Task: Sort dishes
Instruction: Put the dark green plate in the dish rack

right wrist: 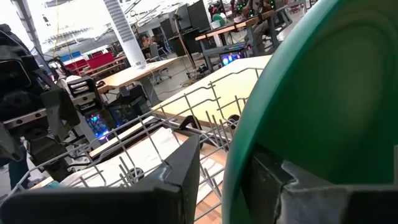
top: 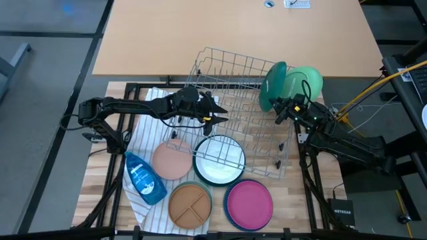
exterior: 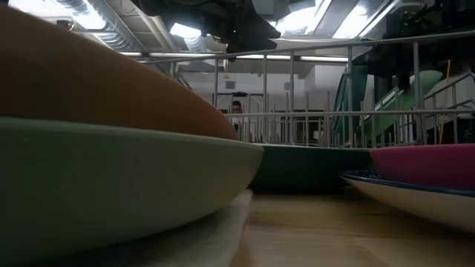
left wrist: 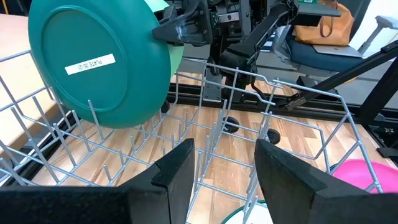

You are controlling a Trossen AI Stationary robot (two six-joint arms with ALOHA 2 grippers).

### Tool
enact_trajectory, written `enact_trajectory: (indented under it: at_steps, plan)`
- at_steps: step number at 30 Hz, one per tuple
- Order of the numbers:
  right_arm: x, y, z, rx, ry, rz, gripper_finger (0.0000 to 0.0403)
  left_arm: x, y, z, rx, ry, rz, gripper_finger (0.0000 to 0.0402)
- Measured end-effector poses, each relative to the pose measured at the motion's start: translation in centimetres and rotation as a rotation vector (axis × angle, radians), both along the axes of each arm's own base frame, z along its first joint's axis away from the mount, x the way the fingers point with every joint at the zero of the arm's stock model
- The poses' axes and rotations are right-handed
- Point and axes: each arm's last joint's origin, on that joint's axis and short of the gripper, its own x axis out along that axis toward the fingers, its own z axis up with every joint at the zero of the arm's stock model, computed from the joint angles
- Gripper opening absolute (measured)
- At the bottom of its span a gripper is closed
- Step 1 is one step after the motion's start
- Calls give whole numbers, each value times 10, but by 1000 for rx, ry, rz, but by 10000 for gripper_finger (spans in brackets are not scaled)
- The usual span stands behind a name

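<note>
A dark green plate (top: pixel 272 87) stands on edge in the far right part of the grey wire rack (top: pixel 230 73), and my right gripper (top: pixel 283 107) is shut on it. A light green plate (top: pixel 308 81) stands just behind it. My left gripper (top: pixel 217 115) hovers open over the rack's left half, touching nothing; in the left wrist view its fingers (left wrist: pixel 225 168) point to the right of the dark green plate (left wrist: pixel 99 62). On the table near the rack lie a peach plate (top: pixel 172 160), a white plate (top: pixel 219 161), a tan divided plate (top: pixel 190 203) and a magenta plate (top: pixel 248 203). My right gripper (right wrist: pixel 227 180) pinches the dark green plate by its rim (right wrist: pixel 239 149), one finger on each face. The fingers come from the table's right side, roughly level. The plate stands upright with its lower edge (left wrist: pixel 115 118) down among the rack's tines; whether it rests there I cannot tell.
A blue soap bottle (top: pixel 143 177) lies on a striped cloth (top: pixel 150 133) at the near left. The near edge of the rack overhangs the white plate. In the low view the stacked plates (exterior: pixel 111 170) and a magenta one (exterior: pixel 427 167) stand close in front.
</note>
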Motion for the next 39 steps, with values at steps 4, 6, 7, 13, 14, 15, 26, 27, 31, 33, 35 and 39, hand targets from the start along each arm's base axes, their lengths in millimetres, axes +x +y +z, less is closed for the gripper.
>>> enact_trajectory:
  at_steps: [4, 6, 7, 13, 14, 15, 26, 27, 31, 33, 35, 39]
  plan:
    - [0, 0, 0, 1, -1, 3, 106, 0, 0, 0, 0, 0, 0, 156]
    - [0, 0, 0, 1, -2, 3, 106, 0, 0, 0, 0, 0, 0, 156]
    - [0, 0, 0, 0, -3, 2, 106, 0, 0, 0, 0, 0, 0, 156]
    - [0, 0, 0, 2, -1, 13, 106, 0, 0, 0, 0, 0, 0, 156]
    - [0, 0, 0, 2, 1, 16, 106, 0, 0, 0, 0, 0, 0, 156]
    - [1, 0, -1, 4, 3, 18, 106, 0, 0, 0, 0, 0, 0, 156]
    - [2, 1, -1, 24, -3, 47, 115, 0, 0, 0, 0, -1, 0, 156]
    - [2, 1, -1, 39, -12, 47, 123, 0, 0, 0, 0, 0, 0, 156]
    - [2, 1, -1, 51, -14, 47, 161, 0, 0, 0, 0, -1, 0, 156]
    - [1, 1, -1, 52, -13, 47, 179, 0, 0, 0, 0, 0, 0, 156]
    - [1, 1, -1, 52, -13, 47, 190, 0, 0, 0, 0, 0, 0, 156]
    - [1, 0, 2, 42, -48, 34, 199, 0, 0, 0, 0, 0, 0, 156]
